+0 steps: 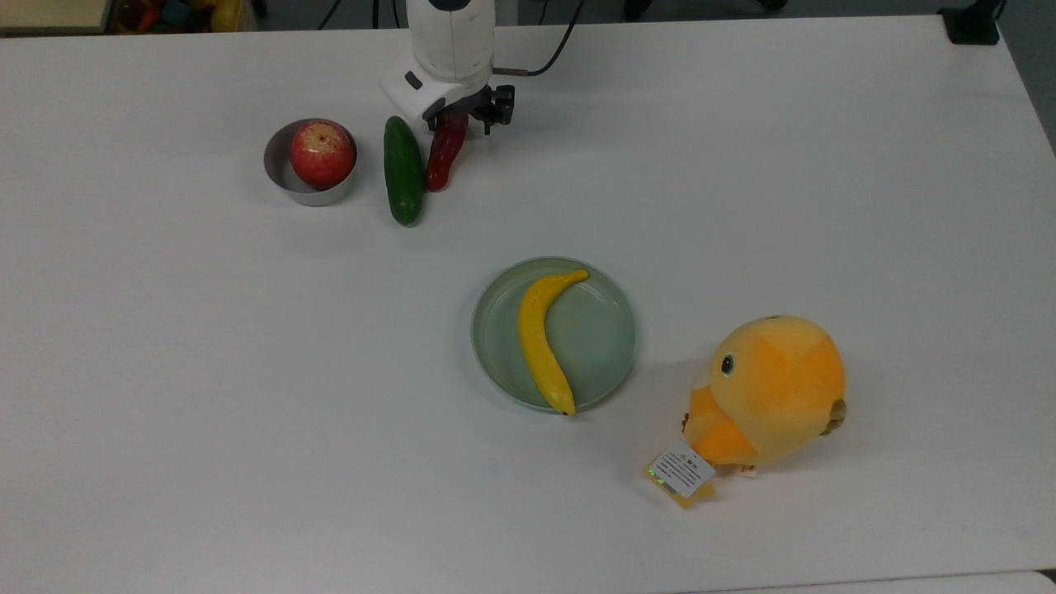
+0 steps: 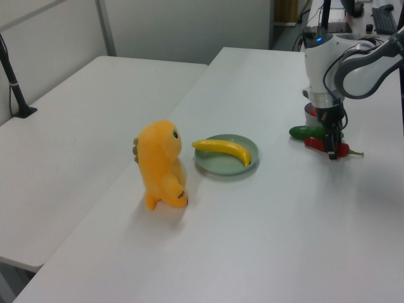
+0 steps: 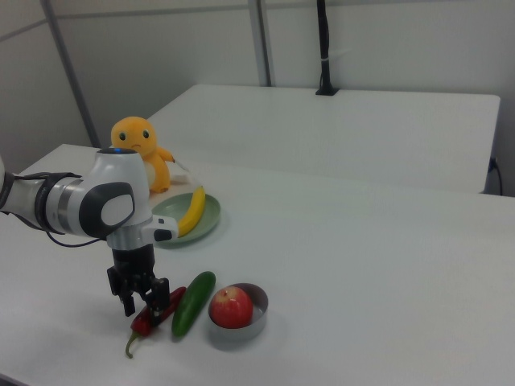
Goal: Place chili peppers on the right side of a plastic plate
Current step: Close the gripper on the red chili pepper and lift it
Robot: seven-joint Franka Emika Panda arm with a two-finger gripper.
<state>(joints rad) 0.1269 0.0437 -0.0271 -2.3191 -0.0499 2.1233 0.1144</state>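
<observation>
In the top view, nearest the table's [image 1: 206,429] front edge stands the orange plush chick [image 1: 767,392], with a white paper tag [image 1: 681,470] on a yellow card at its near left; the tag carries fine print too small to read. Just beyond and to the top view's left of it lies the plastic plate [image 1: 615,334], pale green and round, with a yellow banana [image 1: 540,342] lying across its left half; the plate's right half is bare.

Farther back in the top view, well apart from the plate, three things sit in a row: a grey metal ring bowl [image 1: 276,169] holding a red apple [image 1: 322,153], a dark green cucumber [image 1: 403,171] to the top view's right of it, and just beside that the chili pepper [image 1: 438,165], lying on the table.

The gripper [image 1: 462,115] is down over the pepper's far, stem-side end. In the right view its fingers [image 3: 158,293] straddle the pepper [image 3: 153,316], spread and close around it; whether they press it I cannot tell.
</observation>
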